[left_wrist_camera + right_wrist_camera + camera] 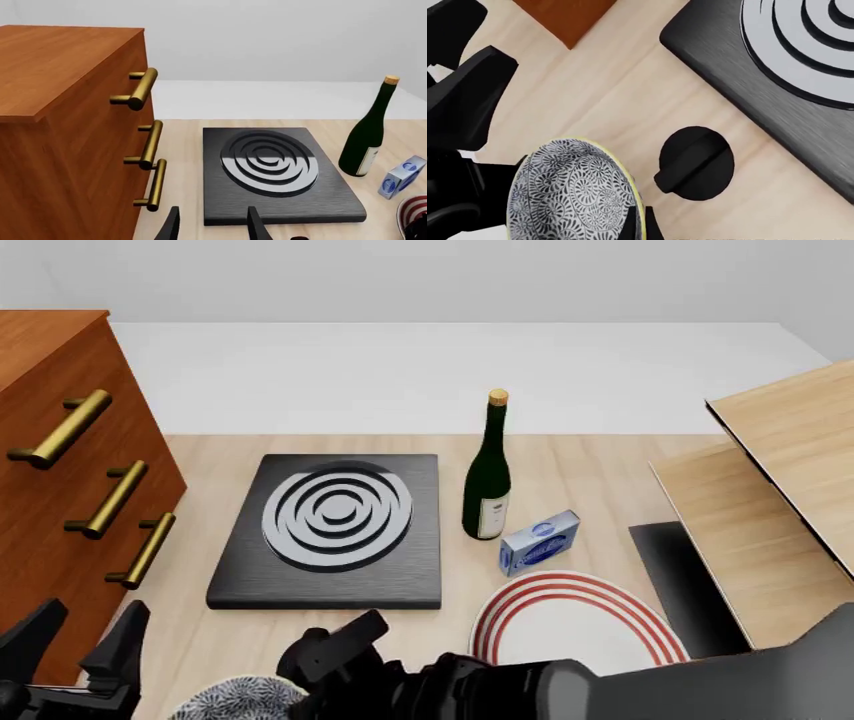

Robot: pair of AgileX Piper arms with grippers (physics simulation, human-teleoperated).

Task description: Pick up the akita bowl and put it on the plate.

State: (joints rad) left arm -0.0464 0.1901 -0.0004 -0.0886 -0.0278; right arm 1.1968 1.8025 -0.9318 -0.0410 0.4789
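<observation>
1. Bottom left of the front view: akita bowl (247,701), cut off by the frame edge, left of the plate (574,625).
2. I judge it rigid, glazed, slippery and breakable; pinch the rim.
3. Right gripper (635,227) seems at that rim (634,200); I cannot tell whether it pinches.
4. Left gripper (83,640) fingers spread, holding nothing.

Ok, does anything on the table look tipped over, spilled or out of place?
Nothing stands out. The wine bottle stands upright beside the stove, the small blue box sits behind the plate, and the akita bowl is at the near edge.
</observation>
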